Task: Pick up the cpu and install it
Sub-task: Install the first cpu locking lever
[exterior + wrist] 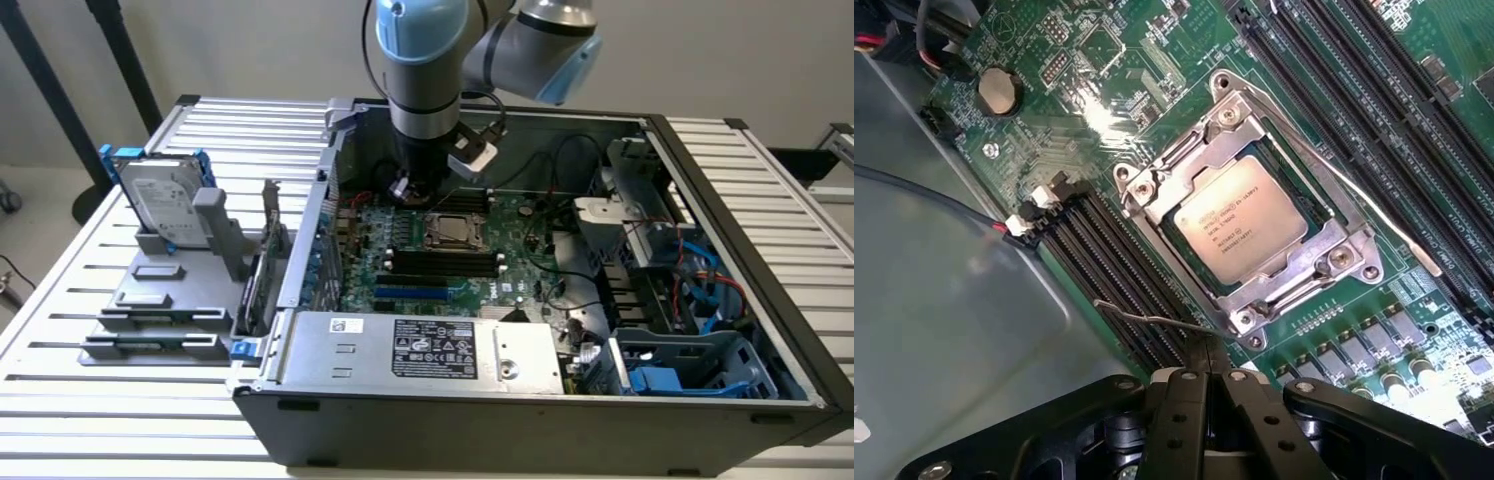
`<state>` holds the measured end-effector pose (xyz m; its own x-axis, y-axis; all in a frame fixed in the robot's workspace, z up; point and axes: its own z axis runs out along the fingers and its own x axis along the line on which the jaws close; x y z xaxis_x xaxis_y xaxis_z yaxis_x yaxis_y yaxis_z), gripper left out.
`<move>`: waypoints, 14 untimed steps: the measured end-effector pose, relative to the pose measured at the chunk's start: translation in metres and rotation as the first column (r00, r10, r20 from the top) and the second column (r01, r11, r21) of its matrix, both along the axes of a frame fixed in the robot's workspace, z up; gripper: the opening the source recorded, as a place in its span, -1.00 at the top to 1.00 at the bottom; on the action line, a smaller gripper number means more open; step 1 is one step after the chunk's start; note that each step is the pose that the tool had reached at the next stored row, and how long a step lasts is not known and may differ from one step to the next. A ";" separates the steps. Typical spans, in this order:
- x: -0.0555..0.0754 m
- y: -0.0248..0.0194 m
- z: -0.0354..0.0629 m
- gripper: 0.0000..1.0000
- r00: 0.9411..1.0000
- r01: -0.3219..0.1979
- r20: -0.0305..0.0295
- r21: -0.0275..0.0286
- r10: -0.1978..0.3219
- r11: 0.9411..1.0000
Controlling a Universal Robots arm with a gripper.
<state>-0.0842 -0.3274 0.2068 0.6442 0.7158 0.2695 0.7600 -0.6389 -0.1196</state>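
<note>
Cpu (1239,222) in socket (1309,258), near pincer (1206,352)

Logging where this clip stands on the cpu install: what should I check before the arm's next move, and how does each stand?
1. cpu lying flat, square to its retention frame: ok.
2. Retention frame down around the cpu: ok.
3. Long lever latched along the frame: cannot tell.
4. gripper free of the cpu: ok, shut, beside the frame.
5. Thin wire at the gripper's tip pinched: cannot tell.
</note>
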 end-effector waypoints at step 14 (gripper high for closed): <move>0.002 0.0024 -0.0027 0.79 1.000 0.000 0.007 -0.017 0.000 1.000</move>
<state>-0.0823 -0.3251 0.2040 0.6427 0.7201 0.2617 0.7605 -0.6410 -0.1039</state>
